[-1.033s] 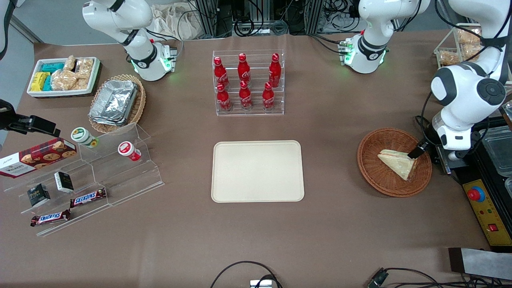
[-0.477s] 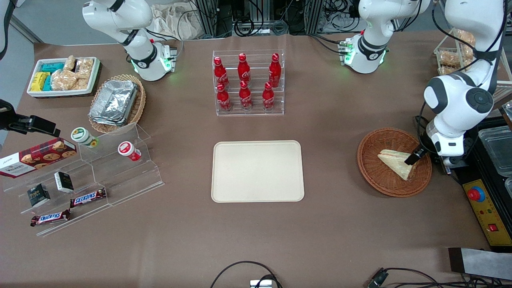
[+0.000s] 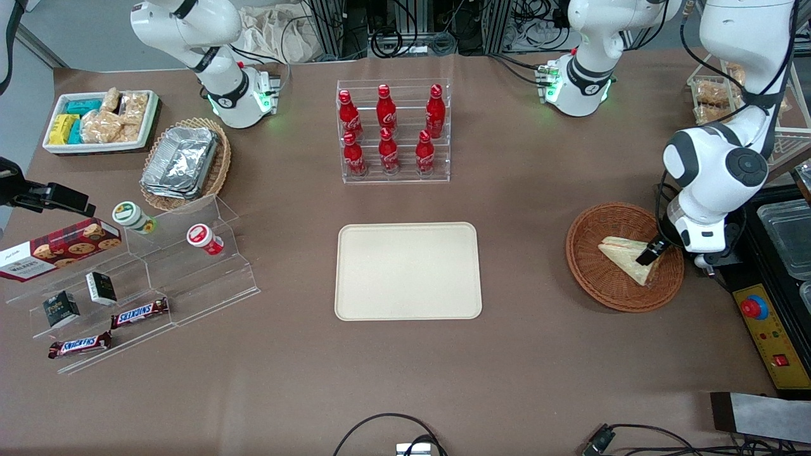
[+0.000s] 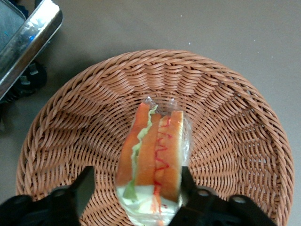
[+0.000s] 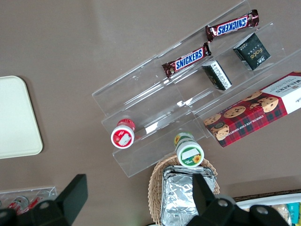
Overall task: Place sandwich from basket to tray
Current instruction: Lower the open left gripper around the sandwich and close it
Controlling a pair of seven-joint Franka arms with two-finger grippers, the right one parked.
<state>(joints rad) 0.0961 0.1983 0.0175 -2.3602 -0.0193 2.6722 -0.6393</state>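
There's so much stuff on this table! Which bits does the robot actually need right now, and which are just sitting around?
In use:
- sandwich
- basket holding it
- tray, bare
- end effector, open, fingers astride the sandwich in the basket

Just lying about:
- cola bottles
- Snickers bars
- cookie box
- foil containers
- snack bin

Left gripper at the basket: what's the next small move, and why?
Probably close the fingers. The gripper is open, with one finger on each side of the sandwich, which lies in the basket. The fingers are level with the wedge, so a gentle squeeze looks right before lifting toward the tray.
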